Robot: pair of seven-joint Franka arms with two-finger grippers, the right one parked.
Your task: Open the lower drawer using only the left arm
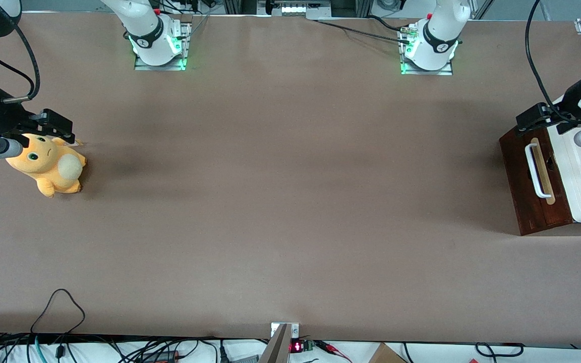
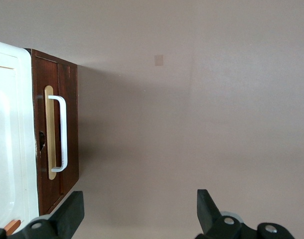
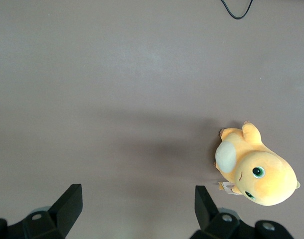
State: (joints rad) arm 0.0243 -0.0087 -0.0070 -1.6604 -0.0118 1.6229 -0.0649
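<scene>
The lower drawer (image 1: 527, 194) shows a dark reddish-brown front (image 2: 70, 124) under the cream-white cabinet top (image 1: 580, 186), at the working arm's end of the table. Its white loop handle (image 1: 536, 170) (image 2: 62, 133) lies on a pale wood strip. The front sits flush and no pale inside shows. My left arm's gripper (image 1: 525, 123) (image 2: 139, 199) hangs open above the table, just in front of the drawer, at the handle's end farther from the front camera. Nothing is between the fingers (image 2: 72, 209), only bare table.
An orange plush toy (image 1: 48, 164) (image 3: 256, 169) lies toward the parked arm's end of the table. Two arm bases (image 1: 159, 43) (image 1: 429, 48) stand along the edge farthest from the front camera. Cables (image 1: 58, 312) loop over the nearest edge. A small tape patch (image 2: 158, 59) marks the table.
</scene>
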